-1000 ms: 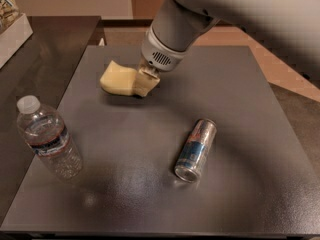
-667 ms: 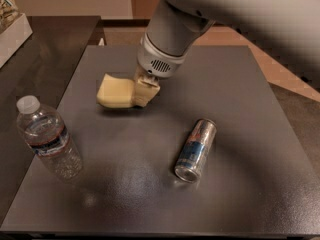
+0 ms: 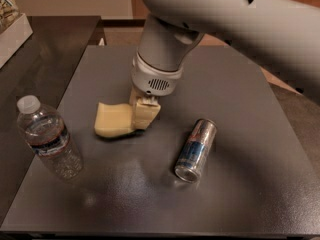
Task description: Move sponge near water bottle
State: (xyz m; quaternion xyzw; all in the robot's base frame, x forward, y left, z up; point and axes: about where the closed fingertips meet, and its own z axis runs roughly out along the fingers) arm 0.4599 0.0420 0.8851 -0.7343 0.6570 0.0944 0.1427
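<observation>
The pale yellow sponge [image 3: 113,120] is held above the dark grey table [image 3: 235,89], left of centre. My gripper [image 3: 144,115] reaches down from the grey arm, its beige fingers [image 3: 146,112] closed on the sponge's right end. The water bottle [image 3: 47,137] stands upright at the left, white cap on top, blue-red-white label in the middle. The sponge is a short way to the right of the bottle, apart from it.
A silver-blue drink can [image 3: 195,149] lies on its side right of the sponge. A white box [image 3: 12,26] stands on a darker counter at the back left. The table's front edge runs along the bottom of the view.
My gripper has carried the sponge from the back of the table toward the front and left, closer to the water bottle. The bottle and the can have not moved.
</observation>
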